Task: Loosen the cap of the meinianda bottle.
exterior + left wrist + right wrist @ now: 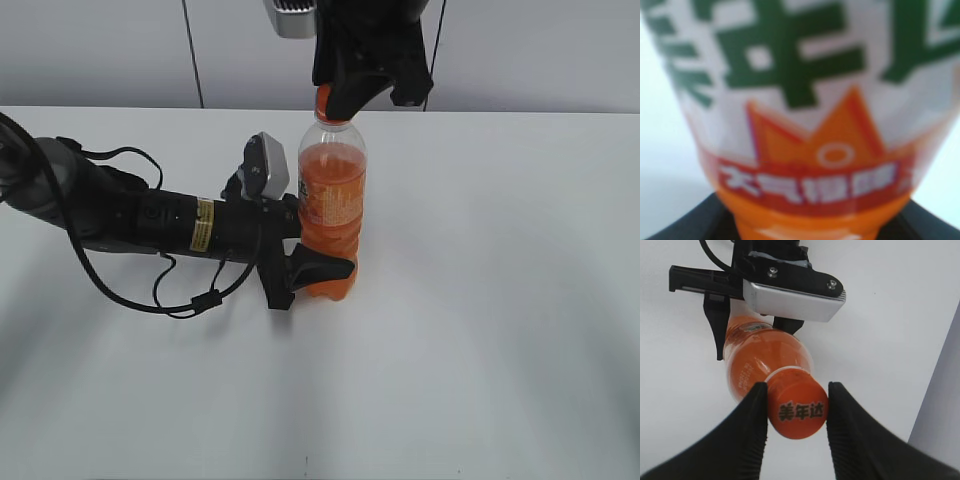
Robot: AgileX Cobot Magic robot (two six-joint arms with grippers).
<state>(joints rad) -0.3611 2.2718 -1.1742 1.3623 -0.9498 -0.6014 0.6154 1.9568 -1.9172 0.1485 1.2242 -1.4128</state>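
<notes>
From my right wrist view, the small round orange plastic cap (798,410) carries three dark printed characters on top: 美年达. From my left wrist view, the orange-and-white label band of the clear plastic soda bottle (805,125) shows large green characters and a row of white characters on red, both too blurred to read.
</notes>
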